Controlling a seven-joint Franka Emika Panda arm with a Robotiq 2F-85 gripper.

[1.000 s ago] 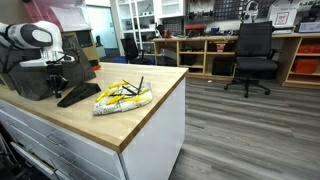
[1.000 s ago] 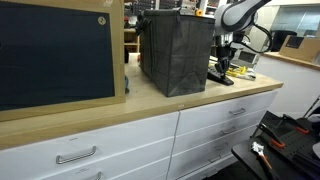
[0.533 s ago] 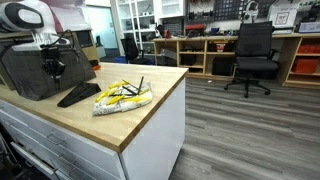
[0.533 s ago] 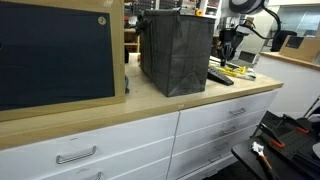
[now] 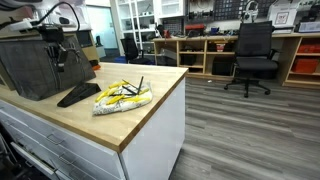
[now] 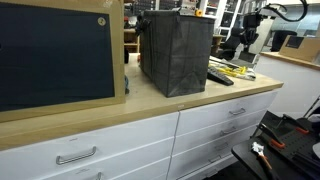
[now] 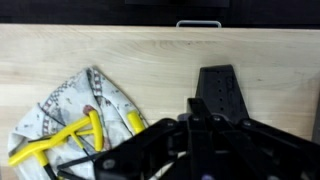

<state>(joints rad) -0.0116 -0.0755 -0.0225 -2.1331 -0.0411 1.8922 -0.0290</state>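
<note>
A long wooden countertop (image 5: 150,95) carried a dark grey bin (image 5: 28,68) at its far left in an exterior view. Right of the bin lay a patterned cloth bundle (image 5: 122,97) with yellow T-handled tools (image 7: 78,135), and just left of it, a little clear of the cloth's edge, a flat black wedge (image 5: 78,95). The gripper (image 5: 56,60) hung above the wedge, well clear, its jaws pressed together on nothing.

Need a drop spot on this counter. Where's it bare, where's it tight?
Bare: the counter past the cloth bundle to its far corner, and the front strip along the edge. Tight: the black wedge sits between bundle and grey bin, under the gripper.
</note>
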